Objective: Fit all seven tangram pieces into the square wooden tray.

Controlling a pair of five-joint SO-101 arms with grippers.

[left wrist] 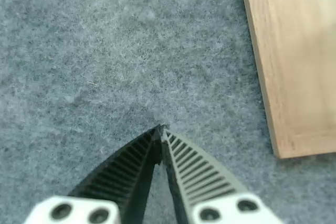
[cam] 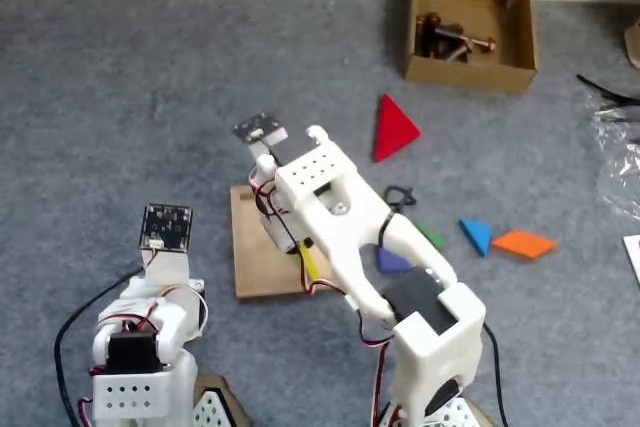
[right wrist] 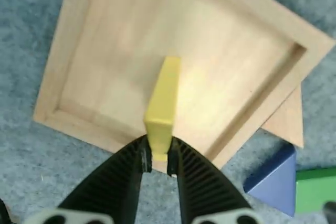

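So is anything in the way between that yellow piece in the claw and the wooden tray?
Nothing visible. The right claw holds the yellow piece over the tray, whose floor is bare wood. The blue piece and green piece lie outside it, beside one corner.

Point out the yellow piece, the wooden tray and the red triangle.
yellow piece [right wrist: 164,90], right wrist view, on its long upper face
wooden tray [right wrist: 66,40], right wrist view, on its side rim
red triangle [cam: 394,128], high view, on its middle
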